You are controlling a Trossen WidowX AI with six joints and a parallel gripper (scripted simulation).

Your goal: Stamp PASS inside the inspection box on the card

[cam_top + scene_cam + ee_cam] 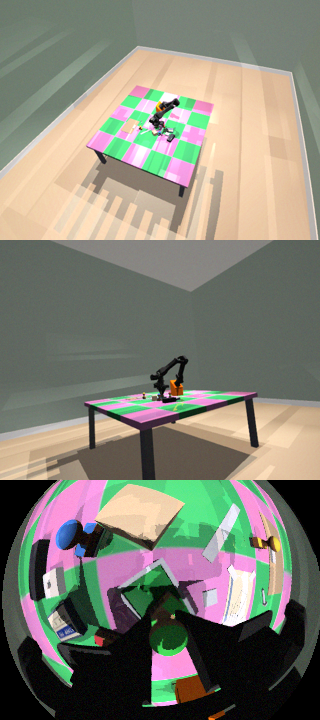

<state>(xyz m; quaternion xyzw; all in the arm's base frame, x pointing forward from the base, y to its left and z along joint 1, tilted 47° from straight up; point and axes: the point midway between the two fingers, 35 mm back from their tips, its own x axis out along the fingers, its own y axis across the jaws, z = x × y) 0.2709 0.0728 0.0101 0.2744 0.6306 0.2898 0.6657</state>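
Observation:
My gripper (159,126) (161,395) (163,616) points down, shut on the stem of the green-knobbed stamp (169,640). The stamp's dark base reaches over the near part of a square pad (173,566) with a pale rim and green face. Whether base and pad touch cannot be told. A cream card (240,597) with printed lines lies right of the pad in the wrist view. Its inspection box cannot be made out, and the stamp's wording and underside are hidden.
A tan block (154,132) (142,510), blue-knobbed stamp (69,534), yellow-knobbed stamp (274,543), red-topped item (99,640), labelled dark case (67,622) and black block (170,137) (169,400) stand around. A pale strip (222,532) lies beyond the card.

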